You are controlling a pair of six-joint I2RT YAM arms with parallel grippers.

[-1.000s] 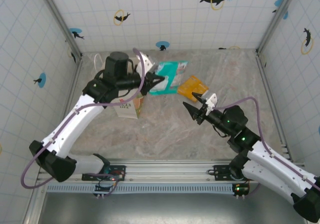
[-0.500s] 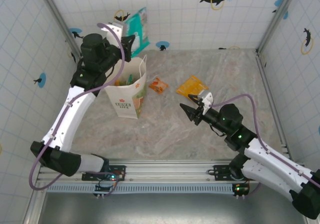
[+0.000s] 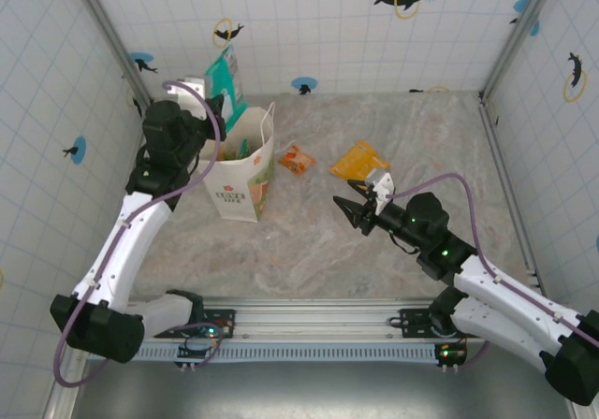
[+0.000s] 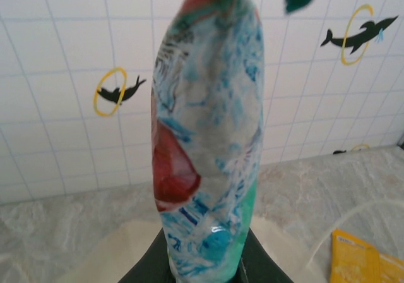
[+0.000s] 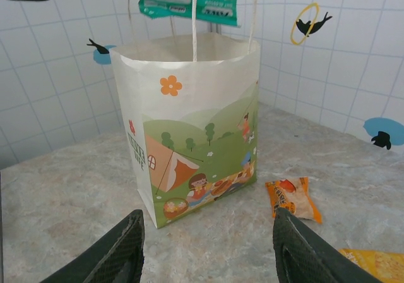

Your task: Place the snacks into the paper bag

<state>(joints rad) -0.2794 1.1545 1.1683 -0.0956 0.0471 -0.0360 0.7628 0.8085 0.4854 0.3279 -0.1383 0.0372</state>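
Nearest, the right fingers point(image 5: 123, 251) are spread wide with nothing between them. They are held well above the desk point(image 3: 309, 251) and turned toward the bag, probably so that the packets lying in front can be reached next. Just beyond them, two snacks lie flat on the desk, not yet bagged. The small orange packet point(image 3: 298, 160) is just right of the bag's foot, and the yellow-orange packet point(image 3: 358, 162) is further right, apart from it. The paper bag point(image 3: 241, 171) stands upright at the left, its mouth open and its handles point(image 5: 194, 18) raised, so that packets can be dropped in from above. Farthest, the green packet point(image 3: 225, 78) is pinched by its lower end in the narrowly closed left fingers point(image 4: 148, 270). It is held on end, high above the bag, a pose that suits a narrow opening. From the right wrist view it appears to hang over the far rim between the handles. Whether it is squarely over the mouth or slightly behind it cannot be told for certain.
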